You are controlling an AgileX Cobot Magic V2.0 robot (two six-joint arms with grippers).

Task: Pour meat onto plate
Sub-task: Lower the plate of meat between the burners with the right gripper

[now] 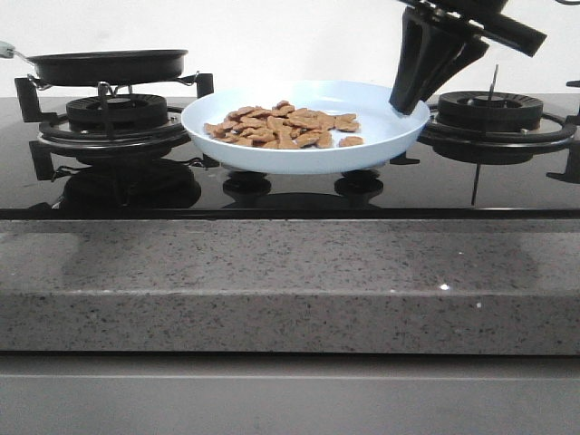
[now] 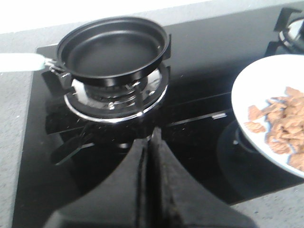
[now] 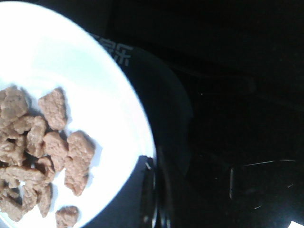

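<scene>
The pale-blue plate (image 1: 299, 161) rests in the middle of the black hob, between the two burners. A loose heap of brown meat (image 1: 281, 126) lies on it. My right gripper (image 1: 403, 101) comes down from the upper right and is shut on the plate's right rim. In the right wrist view its fingertips (image 3: 153, 164) pinch the rim of the plate (image 3: 95, 80) beside the meat (image 3: 47, 152). My left gripper (image 2: 153, 137) is shut and empty above the hob, in front of the left burner. It does not show in the front view. The plate (image 2: 266, 80) and meat (image 2: 285, 126) lie to its right.
An empty black frying pan (image 1: 109, 65) sits on the left burner (image 1: 113, 113); it also shows in the left wrist view (image 2: 111, 47), with a pale handle pointing left. The right burner (image 1: 494, 113) stands behind my right gripper. A speckled stone counter edge (image 1: 290, 281) runs along the front.
</scene>
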